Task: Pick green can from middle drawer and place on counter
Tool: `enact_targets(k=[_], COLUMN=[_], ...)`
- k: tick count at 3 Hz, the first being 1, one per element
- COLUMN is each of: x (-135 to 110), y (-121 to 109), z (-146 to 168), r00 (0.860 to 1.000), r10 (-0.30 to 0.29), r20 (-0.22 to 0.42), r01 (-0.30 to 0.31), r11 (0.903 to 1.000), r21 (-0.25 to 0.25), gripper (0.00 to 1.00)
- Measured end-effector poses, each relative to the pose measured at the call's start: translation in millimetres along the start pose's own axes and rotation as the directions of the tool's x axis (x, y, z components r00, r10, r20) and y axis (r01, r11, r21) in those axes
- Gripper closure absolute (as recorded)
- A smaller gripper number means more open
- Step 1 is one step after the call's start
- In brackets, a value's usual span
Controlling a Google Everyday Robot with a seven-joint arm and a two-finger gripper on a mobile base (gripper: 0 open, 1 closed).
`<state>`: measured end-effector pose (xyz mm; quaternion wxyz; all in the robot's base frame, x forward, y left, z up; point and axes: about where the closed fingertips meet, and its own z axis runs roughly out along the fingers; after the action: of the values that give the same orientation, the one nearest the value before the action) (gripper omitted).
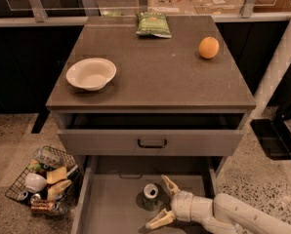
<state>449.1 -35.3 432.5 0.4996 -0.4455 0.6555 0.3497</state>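
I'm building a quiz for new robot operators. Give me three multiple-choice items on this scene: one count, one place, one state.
1. Things on the counter: A one, B three, C five.
2. The green can stands: A on the counter, B in the middle drawer, C in the bowl.
3. The gripper is: A open beside the green can, B shut on it, C shut on the orange.
Key: 1 B, bowl, chip bag and orange; 2 B, upright on the drawer's floor; 3 A, fingers spread apart by the can.
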Motion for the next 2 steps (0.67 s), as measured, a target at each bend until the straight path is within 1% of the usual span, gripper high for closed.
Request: enact_targets(k=[2], x=[6.7], y=[0.6], z=[24.0], r00=[0.999], r10=[0.038], r20=[0.024], r01=[-0.038], r11=[0.9993], r21=[0.004], gripper=[0.0])
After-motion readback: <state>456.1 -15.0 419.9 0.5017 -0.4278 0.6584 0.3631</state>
